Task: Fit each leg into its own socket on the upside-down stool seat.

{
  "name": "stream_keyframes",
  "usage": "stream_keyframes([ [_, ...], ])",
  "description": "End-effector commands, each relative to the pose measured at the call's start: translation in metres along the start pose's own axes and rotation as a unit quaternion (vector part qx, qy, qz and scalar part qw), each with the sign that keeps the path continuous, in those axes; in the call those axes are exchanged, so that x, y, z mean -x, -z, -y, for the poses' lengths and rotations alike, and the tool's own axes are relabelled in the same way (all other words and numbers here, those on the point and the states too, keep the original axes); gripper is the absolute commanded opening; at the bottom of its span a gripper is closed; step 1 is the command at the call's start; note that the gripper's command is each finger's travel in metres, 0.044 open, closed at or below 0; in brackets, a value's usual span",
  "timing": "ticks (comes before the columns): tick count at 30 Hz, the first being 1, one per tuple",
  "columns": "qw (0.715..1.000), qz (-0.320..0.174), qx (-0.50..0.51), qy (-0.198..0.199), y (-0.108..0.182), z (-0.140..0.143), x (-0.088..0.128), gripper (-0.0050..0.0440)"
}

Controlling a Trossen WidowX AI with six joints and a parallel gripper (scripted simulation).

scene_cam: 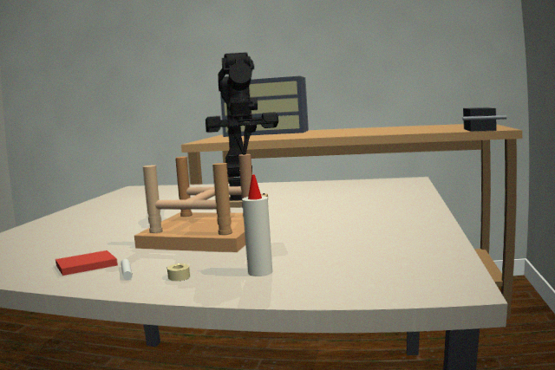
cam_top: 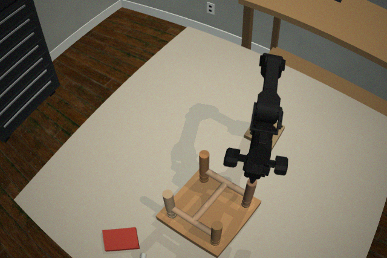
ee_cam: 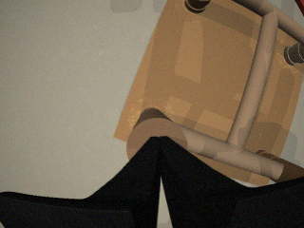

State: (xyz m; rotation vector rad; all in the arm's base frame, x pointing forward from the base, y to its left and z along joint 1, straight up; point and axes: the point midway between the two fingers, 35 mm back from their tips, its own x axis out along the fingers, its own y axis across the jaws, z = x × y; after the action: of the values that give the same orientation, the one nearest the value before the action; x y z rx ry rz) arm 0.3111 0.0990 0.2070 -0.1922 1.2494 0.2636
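Note:
The stool seat [cam_top: 184, 225] [scene_cam: 188, 243] [ee_cam: 190, 62] lies flat, underside up, with four legs standing in it near its corners. The right leg [cam_top: 249, 194] [scene_cam: 245, 173] [ee_cam: 142, 142] is upright below my gripper. The back leg [cam_top: 204, 164] [scene_cam: 182, 185], the left leg [cam_top: 169, 203] [scene_cam: 151, 196] and the front leg [cam_top: 216, 233] [scene_cam: 221, 196] also stand upright. Rails joined by a crossbar [cam_top: 209, 202] [ee_cam: 254, 85] link the legs in pairs. My gripper [cam_top: 252, 181] [scene_cam: 244, 152] [ee_cam: 159, 144] is shut and empty, its tips at the top of the right leg; whether they touch it is hard to tell.
A red block [cam_top: 120, 238] [scene_cam: 86, 262] and a small white cylinder [cam_top: 143, 255] [scene_cam: 126, 269] lie beyond the seat's left side. A tan ring [scene_cam: 178, 271] and a white bottle with a red tip [scene_cam: 257, 236] are in front of the stool in the exterior view.

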Motion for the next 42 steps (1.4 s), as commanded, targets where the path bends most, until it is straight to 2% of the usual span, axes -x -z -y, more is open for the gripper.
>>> stream_keyframes([
  [1,1.0,-0.024,0.001,0.0,0.009,0.0,-0.02,0.0],
  [9,1.0,-0.023,0.001,0.0,0.008,0.0,-0.019,0.0],
  [42,1.0,0.002,0.0,-0.001,-0.008,0.0,0.026,0.0],
])
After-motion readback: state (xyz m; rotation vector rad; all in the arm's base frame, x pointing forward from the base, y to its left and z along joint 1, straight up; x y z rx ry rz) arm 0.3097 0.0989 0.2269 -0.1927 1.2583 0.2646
